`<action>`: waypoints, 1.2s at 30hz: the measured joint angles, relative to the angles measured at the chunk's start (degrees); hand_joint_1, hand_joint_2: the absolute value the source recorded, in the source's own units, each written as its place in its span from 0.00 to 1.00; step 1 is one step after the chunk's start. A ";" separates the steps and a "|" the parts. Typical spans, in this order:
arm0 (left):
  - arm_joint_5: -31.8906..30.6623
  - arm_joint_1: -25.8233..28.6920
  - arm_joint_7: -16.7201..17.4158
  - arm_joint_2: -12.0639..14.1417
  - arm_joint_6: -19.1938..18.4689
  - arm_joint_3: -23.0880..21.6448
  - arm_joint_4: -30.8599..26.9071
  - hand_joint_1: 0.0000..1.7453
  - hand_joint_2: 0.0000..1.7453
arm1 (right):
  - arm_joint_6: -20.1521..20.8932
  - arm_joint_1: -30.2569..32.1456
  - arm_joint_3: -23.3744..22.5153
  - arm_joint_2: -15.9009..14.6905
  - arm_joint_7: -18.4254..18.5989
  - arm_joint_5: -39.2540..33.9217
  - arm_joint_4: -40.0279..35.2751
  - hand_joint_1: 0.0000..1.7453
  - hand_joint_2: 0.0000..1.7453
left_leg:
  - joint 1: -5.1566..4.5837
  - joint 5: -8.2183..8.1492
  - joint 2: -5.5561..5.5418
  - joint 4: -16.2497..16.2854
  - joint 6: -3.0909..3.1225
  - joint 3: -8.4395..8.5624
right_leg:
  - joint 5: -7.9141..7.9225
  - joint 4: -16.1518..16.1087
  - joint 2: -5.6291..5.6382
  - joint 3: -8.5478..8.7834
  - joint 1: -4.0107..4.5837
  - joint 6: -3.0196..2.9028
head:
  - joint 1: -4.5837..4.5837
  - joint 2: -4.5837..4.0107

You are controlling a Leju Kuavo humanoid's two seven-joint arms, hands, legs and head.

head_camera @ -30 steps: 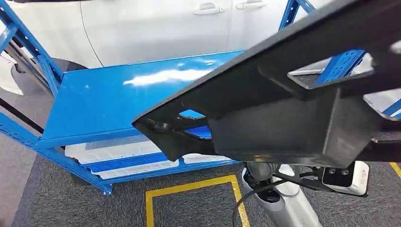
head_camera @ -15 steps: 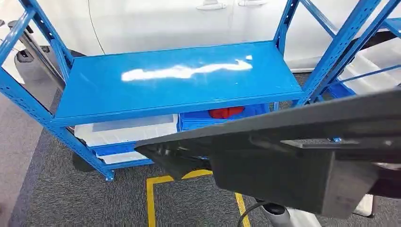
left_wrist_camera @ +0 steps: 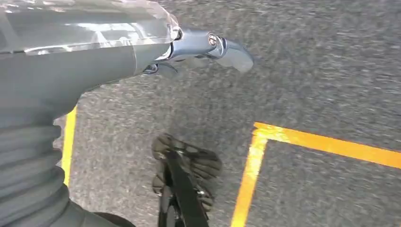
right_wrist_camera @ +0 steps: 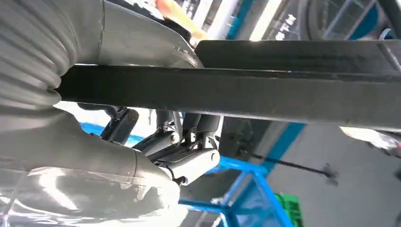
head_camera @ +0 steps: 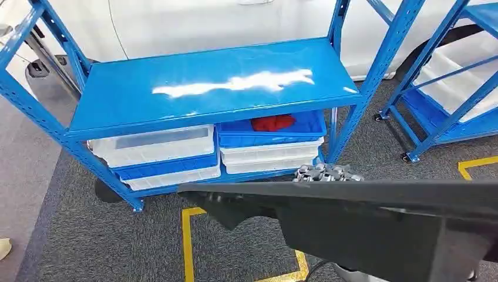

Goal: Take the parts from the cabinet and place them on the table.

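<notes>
A large black moulded part (head_camera: 376,217) stretches across the near edge of the head view, in front of the blue cabinet (head_camera: 211,88). My right hand (head_camera: 326,173) grips it, with silver knuckles showing over its far edge. In the right wrist view the fingers (right_wrist_camera: 189,156) are curled under the same black part (right_wrist_camera: 265,90). My left hand (left_wrist_camera: 189,47) hangs beside me over the grey carpet and holds nothing, one silver finger stretched out. The cabinet's top shelf is bare.
White and blue bins (head_camera: 164,153) sit on the cabinet's lower shelf, one with a red item (head_camera: 273,122). A second blue rack (head_camera: 446,88) stands at the right. Yellow floor lines (head_camera: 188,247) mark the carpet, and a white car (head_camera: 194,23) is behind.
The camera has moved: the cabinet now looks farther off and shows in full, with its lower bins. The black part sits lower in the picture, still in my right hand.
</notes>
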 joint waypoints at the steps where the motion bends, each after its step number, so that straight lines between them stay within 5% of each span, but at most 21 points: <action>1: 0.07 0.00 0.00 -0.09 0.07 0.00 0.00 0.00 1.00 | 0.22 -0.10 -0.09 0.00 0.02 0.06 0.00 1.00 1.00 | -0.01 2.10 0.00 -2.96 0.16 2.53 | 0.52 0.14 0.01 -0.79 0.02 0.12 | 0.00 0.00; 2: 0.20 -0.02 0.00 -0.15 0.11 0.02 0.00 0.00 1.00 | 0.59 -0.37 -0.15 0.00 0.17 0.11 0.04 1.00 1.00 | -0.02 3.59 -0.01 -7.47 0.44 5.95 | 1.01 0.27 0.05 -1.50 0.07 0.28 | 0.02 0.00; 3: 0.29 -0.09 -0.04 -0.15 0.18 0.02 0.00 0.00 1.00 | 0.79 -0.76 -0.22 0.00 0.46 0.11 0.11 1.00 1.00 | -0.07 3.40 -0.06 -12.72 0.84 9.91 | 1.50 0.47 0.08 -1.86 0.07 0.44 | 0.00 0.00; 4: 0.31 -0.25 -0.13 -0.15 0.30 0.02 0.00 0.00 1.00 | 0.85 -1.01 -0.33 -0.04 0.74 0.11 0.17 1.00 1.00 | -0.47 1.17 -0.08 -17.94 1.27 13.36 | 1.83 0.60 0.13 -2.22 0.34 0.80 | 0.00 0.00; 8: 1.34 0.03 0.18 -0.42 0.96 0.35 0.00 0.00 1.00 | 1.71 -1.39 -0.55 -0.13 0.39 -0.72 1.14 1.00 1.00 | -0.56 2.03 -0.08 -19.24 2.61 12.60 | 3.48 0.05 -0.16 -2.21 0.21 2.55 | 0.02 0.00; 9: 1.53 0.06 0.26 -0.72 1.03 0.55 0.00 0.00 1.00 | 1.86 -1.41 -0.59 -0.20 0.31 -0.74 1.40 1.00 1.00 | -0.32 2.70 0.17 -19.40 2.89 12.28 | 2.56 0.89 0.08 -2.72 -0.21 2.66 | 0.02 0.00; 12: 1.57 0.03 0.26 -0.81 0.88 0.92 0.00 0.00 1.00 | 1.56 -1.97 -0.87 -0.22 0.72 -1.53 2.36 1.00 1.00 | -0.44 4.22 0.30 -19.29 3.53 10.55 | -6.13 12.92 0.15 -7.35 -0.39 3.18 | 0.02 0.00; 14: 1.14 0.10 0.46 -0.81 0.63 1.03 0.00 0.00 1.00 | 1.07 -1.98 -1.31 -0.24 1.38 -2.12 2.84 1.00 1.00 | -0.49 4.97 0.29 -18.98 3.46 9.29 | -8.33 18.62 0.13 -8.65 -0.44 3.48 | 0.02 0.00; 16: 0.81 0.15 0.92 -0.83 0.37 1.03 0.00 0.00 1.00 | 0.59 -1.99 -1.77 -0.28 1.51 -2.23 3.06 1.00 1.00 | -0.48 5.28 0.22 -18.48 3.25 8.45 | -5.90 13.57 0.12 -4.54 -0.45 3.38 | 0.02 0.00; 18: 0.39 0.12 1.18 -0.83 0.22 1.03 0.00 0.00 1.00 | 0.57 -2.01 -2.49 -0.31 1.29 -2.23 2.91 1.00 1.00 | -0.49 5.25 0.19 -17.72 3.09 8.03 | -2.44 2.67 0.11 2.56 -0.42 2.86 | 0.02 0.00; 19: 0.33 0.10 1.22 -0.85 0.13 1.03 0.00 0.00 1.00 | 0.57 -2.03 -2.82 -0.31 1.07 -2.23 2.80 1.00 1.00 | -0.82 5.24 0.20 -17.43 2.71 7.61 | -3.76 0.99 0.11 3.32 -0.08 2.33 | 0.02 0.00; 23: 0.24 0.05 1.16 -0.85 0.07 1.01 0.00 0.00 1.00 | 0.50 -1.78 -3.91 -0.39 0.87 -1.73 2.16 1.00 1.00 | -0.82 5.57 0.31 -17.31 1.59 7.42 | -2.84 0.71 0.30 2.64 -0.06 1.15 | 0.00 0.00; 25: 0.24 0.11 0.87 -0.88 0.02 1.01 0.00 0.00 1.00 | 0.59 -1.70 -4.39 -0.42 0.79 -1.42 1.70 1.00 1.00 | -0.58 3.45 0.18 -15.10 0.97 6.44 | -2.29 0.18 0.37 2.73 -0.38 0.36 | 0.02 0.00; 28: 0.31 0.21 0.61 -0.88 -0.22 1.03 0.00 0.00 1.00 | 1.29 -0.89 -4.96 -0.41 0.00 -0.68 1.68 1.00 1.00 | -0.37 -3.38 0.18 -1.58 0.29 0.65 | -1.96 0.25 0.86 2.12 -0.31 0.13 | 0.00 0.00; 29: 0.31 0.25 0.44 -0.92 -0.33 1.03 0.00 0.00 1.00 | 1.77 -0.66 -5.03 -0.39 -0.07 -0.37 1.75 1.00 1.00 | -0.33 -3.83 0.18 1.00 0.19 -0.45 | -1.88 0.33 1.19 1.93 -0.31 0.14 | 0.00 0.00; 31: 0.42 0.26 0.02 -0.96 -0.37 1.05 0.00 0.00 1.00 | 2.91 -0.57 -5.36 -0.28 -0.15 0.31 1.84 1.00 1.00 | -0.16 -0.82 0.14 -2.29 0.27 1.36 | -1.80 0.53 2.13 1.83 -0.32 0.28 | 0.00 0.00; 32: 0.52 0.24 -0.13 -0.96 -0.37 1.11 0.00 0.00 1.00 | 3.32 -0.58 -5.60 -0.20 -0.20 0.78 1.84 1.00 1.00 | -0.13 1.73 -0.10 -7.13 0.43 3.89 | -1.79 0.67 2.62 1.89 -0.32 0.34 | 0.00 0.00; 33: 0.57 0.23 -0.17 -0.94 -0.33 1.20 0.00 0.00 1.00 | 3.65 -0.59 -5.79 -0.11 -0.20 1.28 1.84 1.00 1.00 | -0.04 4.50 -1.54 -13.18 0.70 6.92 | -1.82 0.83 3.15 1.91 -0.34 0.46 | 0.00 0.00; 34: 0.63 0.25 -0.17 -0.90 -0.24 1.40 0.00 0.00 1.00 | 3.78 -0.54 -5.92 0.02 -0.22 1.98 1.81 1.00 1.00 | 0.08 4.12 -4.65 -16.13 1.12 8.39 | -1.74 0.86 3.52 1.63 -0.43 0.70 | 0.02 0.00; 36: 0.94 0.30 -0.11 -0.90 0.00 1.55 0.00 0.00 1.00 | 3.76 -0.55 -6.21 0.39 -0.20 3.52 1.70 1.00 1.00 | -0.10 4.14 -4.45 -16.88 1.15 8.22 | -1.26 1.19 4.69 0.67 -0.55 1.73 | 0.00 0.00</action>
